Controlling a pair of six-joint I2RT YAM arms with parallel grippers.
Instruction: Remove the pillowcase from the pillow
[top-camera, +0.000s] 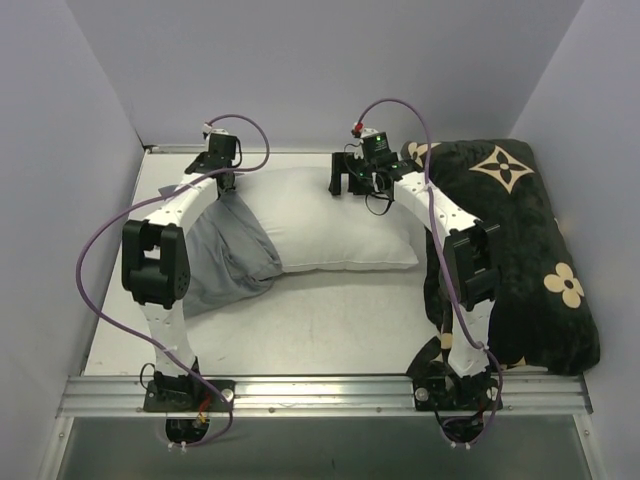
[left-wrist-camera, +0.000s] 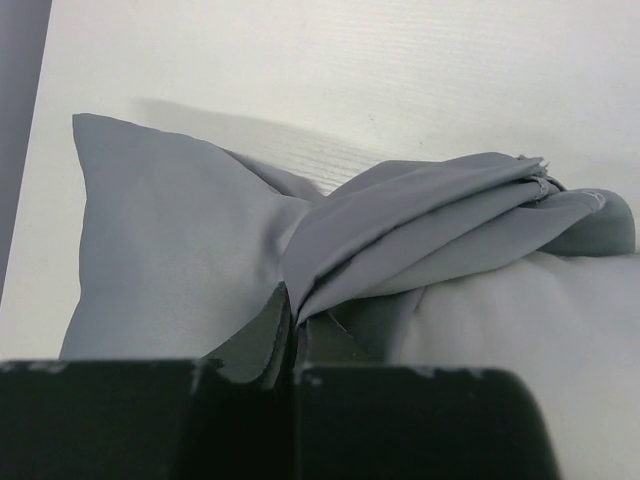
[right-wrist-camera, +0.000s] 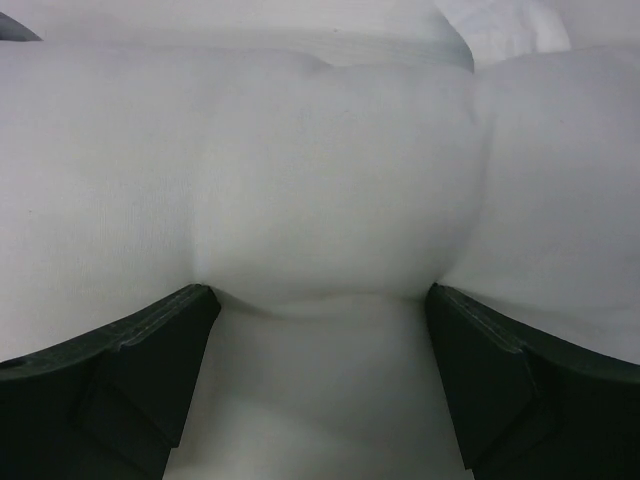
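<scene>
White table (top-camera: 330, 320) between pale walls: pillow (top-camera: 340, 230) at far centre, pillowcase (top-camera: 225, 255) bunched at its left end.
Left gripper (left-wrist-camera: 293, 335) is clamped on a fold of the grey fabric; right gripper (right-wrist-camera: 320, 300) is spread wide, straddling a bulge of the pillow, near a black flowered cushion (top-camera: 520, 250).

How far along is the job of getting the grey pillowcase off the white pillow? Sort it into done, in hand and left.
Done: most of the pillow lies bare. In hand: the left claw is shut on a fold of the pillowcase, while the right claw stands open over the pillow. Left: the pillowcase still drapes over the pillow's left end and needs pulling clear.
</scene>
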